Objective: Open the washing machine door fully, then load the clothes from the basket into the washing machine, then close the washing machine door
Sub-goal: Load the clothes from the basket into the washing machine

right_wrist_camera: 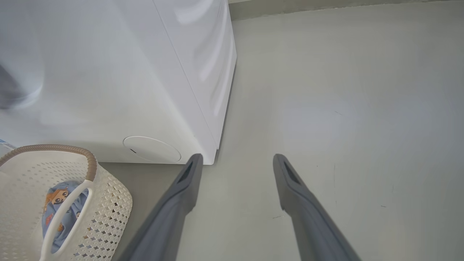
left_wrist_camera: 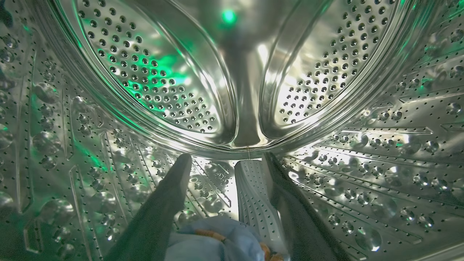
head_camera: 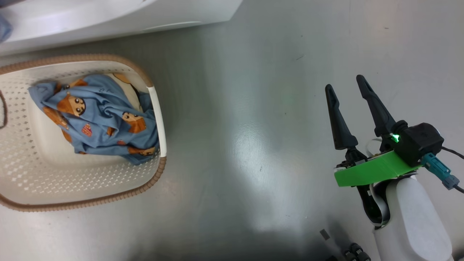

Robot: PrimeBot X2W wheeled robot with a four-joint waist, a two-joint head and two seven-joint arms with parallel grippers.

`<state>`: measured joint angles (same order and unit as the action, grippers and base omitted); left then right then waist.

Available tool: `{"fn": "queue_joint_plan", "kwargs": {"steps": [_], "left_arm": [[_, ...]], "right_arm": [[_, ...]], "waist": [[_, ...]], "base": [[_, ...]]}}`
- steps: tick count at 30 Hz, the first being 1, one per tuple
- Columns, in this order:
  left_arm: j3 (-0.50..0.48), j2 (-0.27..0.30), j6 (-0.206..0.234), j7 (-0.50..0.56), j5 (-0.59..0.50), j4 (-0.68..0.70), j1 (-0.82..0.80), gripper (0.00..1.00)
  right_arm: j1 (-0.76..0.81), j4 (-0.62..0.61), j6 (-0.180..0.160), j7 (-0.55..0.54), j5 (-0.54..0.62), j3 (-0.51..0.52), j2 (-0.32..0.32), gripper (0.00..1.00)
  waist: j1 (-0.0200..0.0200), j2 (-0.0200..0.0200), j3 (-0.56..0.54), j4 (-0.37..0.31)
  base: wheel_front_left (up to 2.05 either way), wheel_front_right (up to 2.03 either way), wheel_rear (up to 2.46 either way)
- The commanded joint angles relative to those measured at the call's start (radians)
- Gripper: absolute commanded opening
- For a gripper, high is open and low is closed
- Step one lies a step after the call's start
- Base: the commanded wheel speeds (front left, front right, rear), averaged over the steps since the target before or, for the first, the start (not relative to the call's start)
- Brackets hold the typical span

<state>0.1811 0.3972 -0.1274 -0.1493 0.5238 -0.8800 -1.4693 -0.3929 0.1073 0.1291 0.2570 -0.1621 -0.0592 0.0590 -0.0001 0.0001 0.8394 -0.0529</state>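
Left tool: the left tool (left_wrist_camera: 228, 157) is deep in the steel drum (left_wrist_camera: 145, 72) of the washing machine (right_wrist_camera: 108, 72), its fingers spread wide and gripping nothing.
Garment in drum: a blue garment (left_wrist_camera: 214, 243) lies low between the finger bases on the drum wall; whether it touches them cannot be told.
Right tool: the right tool (head_camera: 344, 82) hangs over bare floor (head_camera: 253, 108) at the robot's right, jaws apart and empty.
Basket: the basket (head_camera: 145, 185) stands on the floor just in front of the machine's white face, near the round filter cap (right_wrist_camera: 152, 149).
Clothes left: a heap of clothes (head_camera: 101, 116), blue with orange-brown figures, lies against the basket's right wall, its long axis running from the far left corner towards the near right one.
Key relation: the heap lies well to the left of the right tool, across open floor; the basket is on the robot's left side.
Stage: loading looks part done, with one more pick needed.
Next move: likely the left arm's, out of the drum and down to the heap.
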Motion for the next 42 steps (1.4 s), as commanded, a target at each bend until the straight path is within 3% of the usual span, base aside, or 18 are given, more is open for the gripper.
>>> {"fn": "queue_joint_plan", "kwargs": {"steps": [1,16,29,42], "left_arm": [[-0.003,0.048,0.006,0.006,-0.002,0.014,-0.009,1.0],[0.009,0.004,0.043,0.001,0.023,0.095,0.095,1.0],[-0.016,-0.005,0.115,-0.009,0.061,0.418,0.329,1.0],[-0.026,-0.053,0.207,-0.053,0.076,0.722,0.635,1.0]], "right_arm": [[0.032,-0.016,0.002,0.005,0.01,-0.022,-0.009,1.0],[0.045,-0.015,0.002,0.005,0.015,-0.005,-0.009,1.0],[0.06,-0.011,0.002,0.005,0.02,0.005,-0.009,1.0],[0.07,-0.012,0.002,0.005,0.031,0.013,-0.009,1.0]], "waist": [[0.0001,-0.0001,-0.003,0.004],[0.0001,-0.0001,-0.03,0.031],[0.0001,-0.0001,-0.063,0.06],[0.0001,-0.0001,-0.079,0.078]], "base": [[0.0,0.0,0.0],[0.0,0.0,0.0],[0.0,0.0,0.0],[0.0,0.0,0.0]]}}
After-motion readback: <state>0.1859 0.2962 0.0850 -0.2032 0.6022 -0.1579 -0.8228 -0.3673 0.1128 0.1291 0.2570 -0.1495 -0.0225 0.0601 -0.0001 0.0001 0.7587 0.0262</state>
